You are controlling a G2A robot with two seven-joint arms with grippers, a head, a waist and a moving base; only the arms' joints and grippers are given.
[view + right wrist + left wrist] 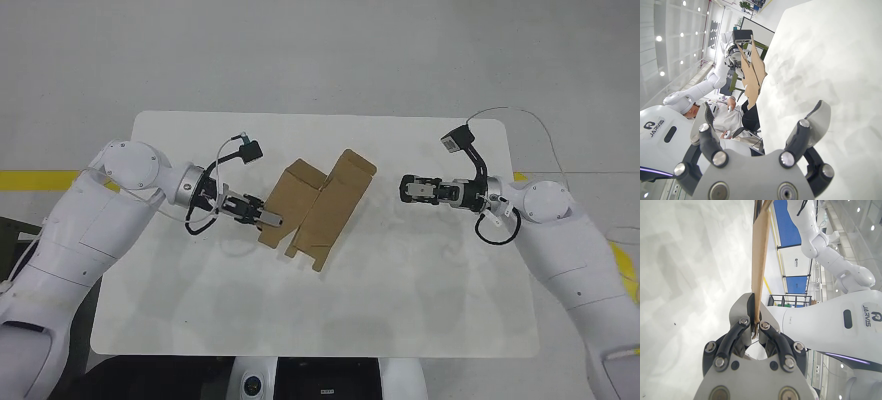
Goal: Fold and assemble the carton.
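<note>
A flat brown carton hangs over the middle of the white table, its flaps unfolded. My left gripper is shut on the carton's left edge; in the left wrist view the cardboard runs edge-on out from between the fingers. My right gripper is to the right of the carton, apart from it, pointing at it. Its fingers stand wide open with nothing between them. From there the carton shows farther off, lifted off the table.
A yellow floor line runs past both sides of the table. The tabletop around the carton is bare white. A seated person appears beyond the table's edge in the right wrist view.
</note>
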